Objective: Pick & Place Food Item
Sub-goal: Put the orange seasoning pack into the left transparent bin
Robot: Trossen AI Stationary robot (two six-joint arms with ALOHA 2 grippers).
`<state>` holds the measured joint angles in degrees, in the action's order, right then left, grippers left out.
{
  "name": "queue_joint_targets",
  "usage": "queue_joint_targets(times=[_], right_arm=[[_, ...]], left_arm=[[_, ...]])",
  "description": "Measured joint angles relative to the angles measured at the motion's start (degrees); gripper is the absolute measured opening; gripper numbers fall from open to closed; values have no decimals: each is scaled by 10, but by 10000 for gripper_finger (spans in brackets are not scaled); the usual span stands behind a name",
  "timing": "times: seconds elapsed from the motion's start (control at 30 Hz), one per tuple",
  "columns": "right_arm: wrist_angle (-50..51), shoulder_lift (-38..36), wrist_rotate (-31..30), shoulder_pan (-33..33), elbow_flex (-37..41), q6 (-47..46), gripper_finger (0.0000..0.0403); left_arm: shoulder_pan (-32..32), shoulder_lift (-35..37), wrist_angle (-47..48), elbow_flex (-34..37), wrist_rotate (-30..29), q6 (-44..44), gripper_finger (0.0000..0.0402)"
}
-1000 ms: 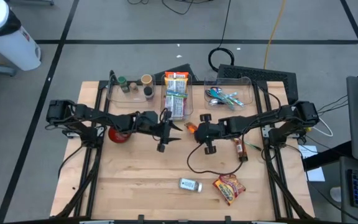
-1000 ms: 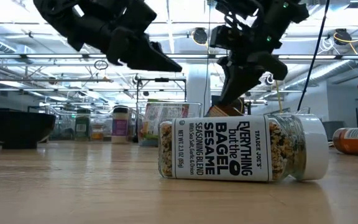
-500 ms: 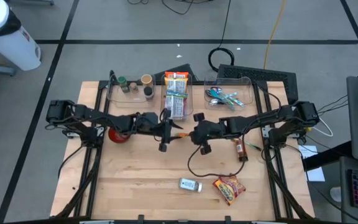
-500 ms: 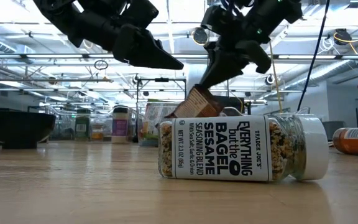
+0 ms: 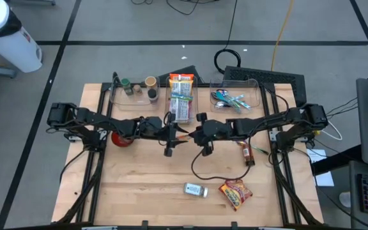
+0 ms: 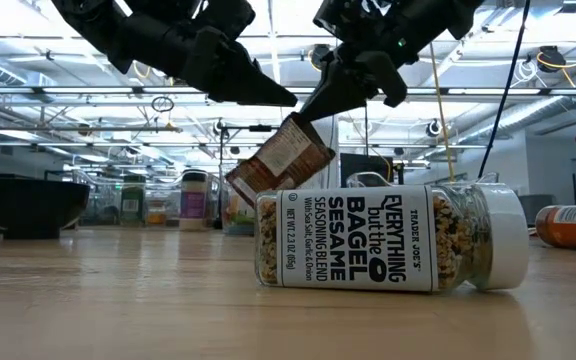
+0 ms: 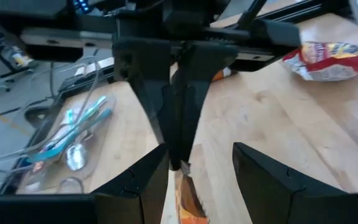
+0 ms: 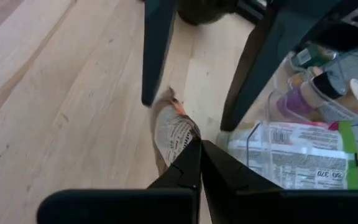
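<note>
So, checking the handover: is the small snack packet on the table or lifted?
Lifted: the snack packet hangs tilted from the shut right gripper, clear of the table.

Pale matt wooden table (image 5: pixel 139 179); glossy packet (image 6: pixel 280 160)

Both arms are dark, built of blocky black segments, and a thin black cable (image 5: pixel 203 171) loops from the right one over the light wooden table (image 5: pixel 139 191). The left gripper (image 5: pixel 179 134) has long, flat, tapering black fingers (image 7: pixel 132 186), and the right gripper (image 5: pixel 191 135) ends in slim dark fingers (image 8: pixel 185 168). Small green indicator lights (image 6: pixel 400 42) dot the wrist housing.
</note>
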<state>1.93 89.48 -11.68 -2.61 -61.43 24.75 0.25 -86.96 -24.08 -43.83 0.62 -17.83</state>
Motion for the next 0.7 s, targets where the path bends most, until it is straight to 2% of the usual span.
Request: queue_joint_targets(times=[0.17, 0.7], right_arm=[[-9, 0, -1, 0, 0, 4, 0], [-52, 0, -2, 0, 0, 15, 0]], left_arm=[[1, 0, 0, 0, -39, 7, 186], [15, 0, 23, 0, -40, 44, 186]])
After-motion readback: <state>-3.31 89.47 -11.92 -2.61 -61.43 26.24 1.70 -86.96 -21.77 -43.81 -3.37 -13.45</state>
